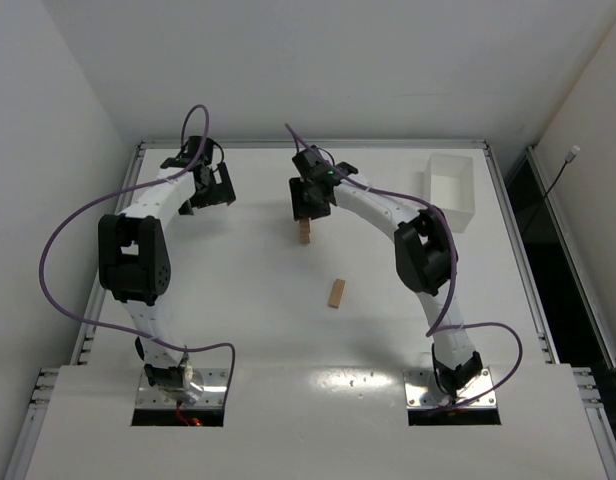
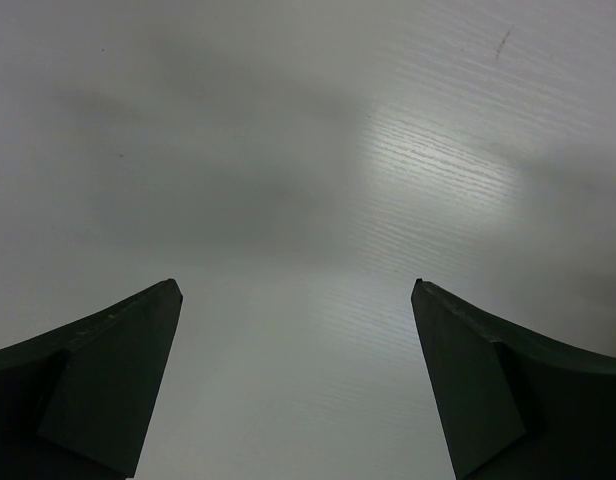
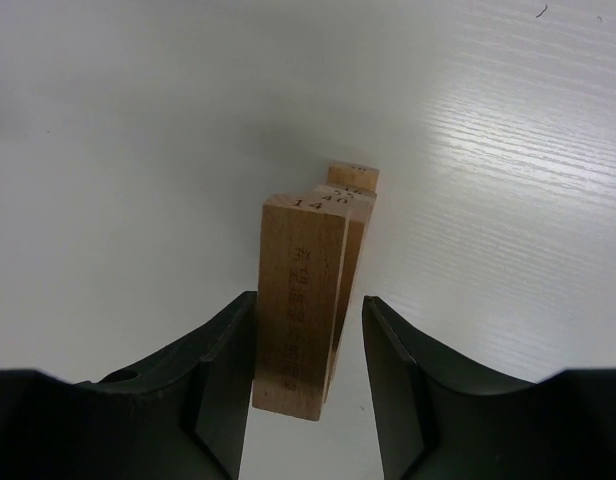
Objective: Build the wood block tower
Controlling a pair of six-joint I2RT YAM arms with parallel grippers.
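My right gripper (image 3: 309, 298): jaws half-spread astride the top block (image 3: 296, 320), its long sides between my pads so it sits square on the tower (image 1: 306, 233) directly beneath. One finger (image 3: 226, 365) lies against the wood; whether the other bears on it, I cannot tell. A loose block (image 1: 335, 292) lies back toward my base, likely next. My left gripper (image 2: 297, 285), well off to the left, is spread wide over bare table (image 2: 288, 150), out of the way.

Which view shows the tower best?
Right wrist: the tower stands close-up inside the right gripper, layers and printed numbers visible. Top external shows it tiny, beneath that gripper. Left wrist shows table, no tower.
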